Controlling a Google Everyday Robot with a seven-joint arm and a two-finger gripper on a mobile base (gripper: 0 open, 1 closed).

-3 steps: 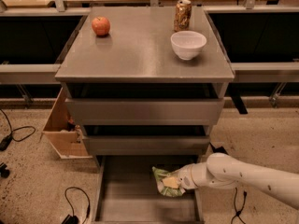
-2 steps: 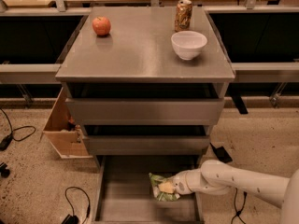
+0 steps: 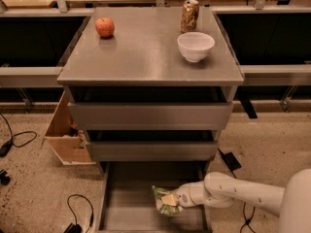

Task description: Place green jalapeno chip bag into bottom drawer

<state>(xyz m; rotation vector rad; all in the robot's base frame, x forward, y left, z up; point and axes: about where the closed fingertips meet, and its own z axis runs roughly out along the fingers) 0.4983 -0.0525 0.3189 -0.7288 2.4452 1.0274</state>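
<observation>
The green jalapeno chip bag (image 3: 165, 201) is a small crinkled dark-green bag with pale print, inside the open bottom drawer (image 3: 131, 198) toward its right side. My gripper (image 3: 177, 199) reaches in from the right on a white arm and is at the bag's right edge, touching it. The bag sits low over the drawer's grey floor. The two grey drawers above it are pushed in.
On the cabinet top stand a red apple (image 3: 104, 27), a white bowl (image 3: 195, 45) and a can (image 3: 189, 15). A wooden box (image 3: 65, 135) leans at the cabinet's left. Cables (image 3: 77, 210) lie on the floor at the left.
My arm has pushed further left and lower into the drawer, carrying the bag down toward the drawer floor.
</observation>
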